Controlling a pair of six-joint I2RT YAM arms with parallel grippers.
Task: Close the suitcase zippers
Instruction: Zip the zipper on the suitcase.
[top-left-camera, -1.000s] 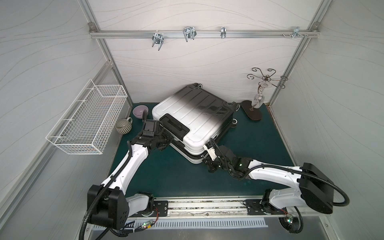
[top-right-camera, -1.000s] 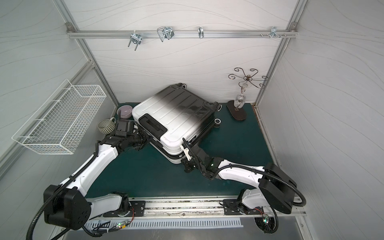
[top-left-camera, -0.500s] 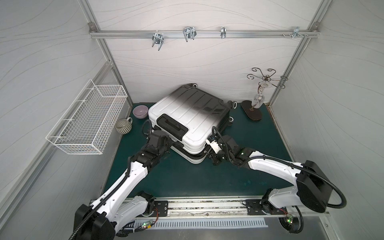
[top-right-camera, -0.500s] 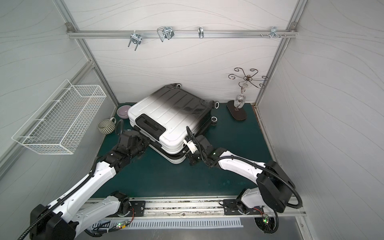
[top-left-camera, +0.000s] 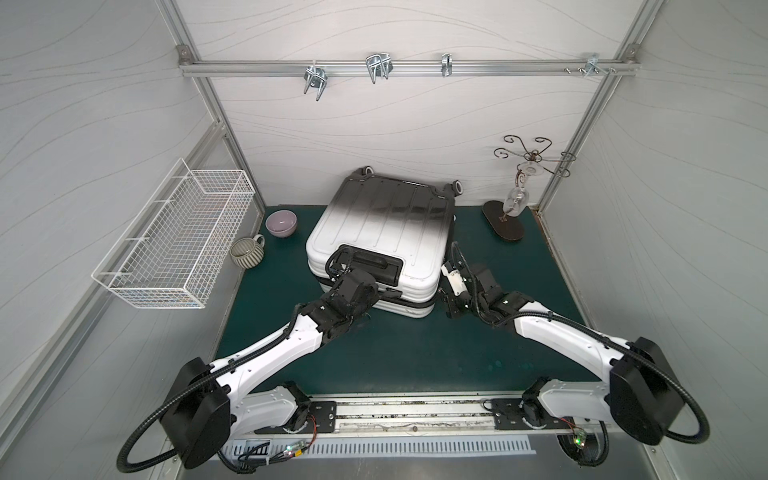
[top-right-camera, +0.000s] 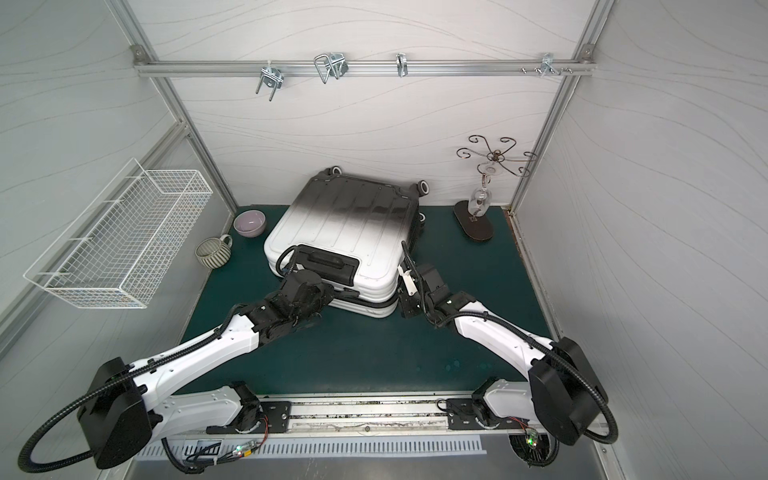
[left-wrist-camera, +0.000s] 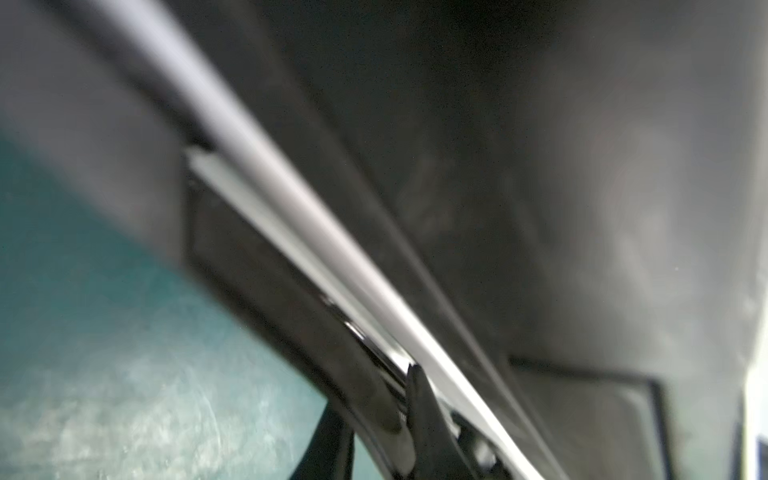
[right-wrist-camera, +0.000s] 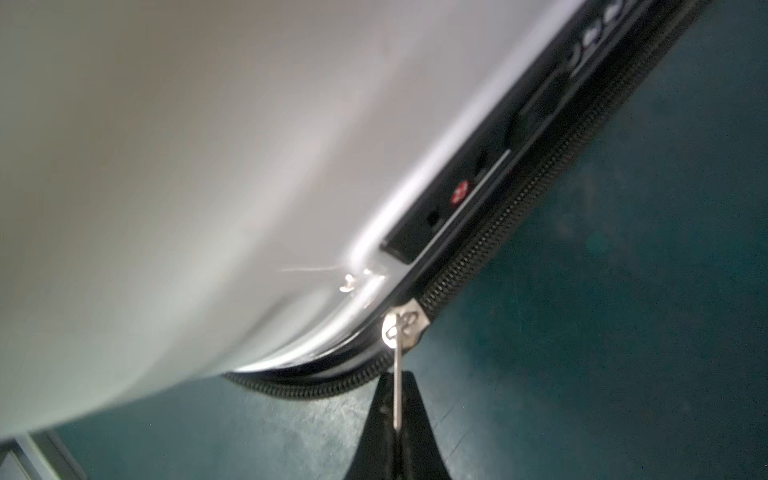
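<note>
Top views both showed you the green worktop (top-left-camera: 415, 365), and at its back middle lay the suitcase (top-left-camera: 382, 224). It was flat on the worktop, with the black end and the wheels toward the back wall and the white end with the black handle toward the robot. At its left, apart from it, stood a pink bowl (top-left-camera: 281, 222) and a ribbed mug (top-left-camera: 248, 253). At its right stood a wire stand on a dark foot (top-left-camera: 505, 224).

The left gripper (top-left-camera: 370, 293) was at the front edge of the suitcase, just under the handle, against the seam. In the left wrist view its jaws stood close together at this seam. That picture was very blurred, so you could not tell if they pinched something.

The right gripper (right-wrist-camera: 397, 378) was at the front right corner of the suitcase. In the right wrist view the black zipper track (right-wrist-camera: 519, 199) ran with meshed teeth from the silver slider (right-wrist-camera: 409, 328) along the lock plate (right-wrist-camera: 459, 193). The jaws were pressed together on the thin metal zipper pull (right-wrist-camera: 399, 353), which hung from this slider.
</note>
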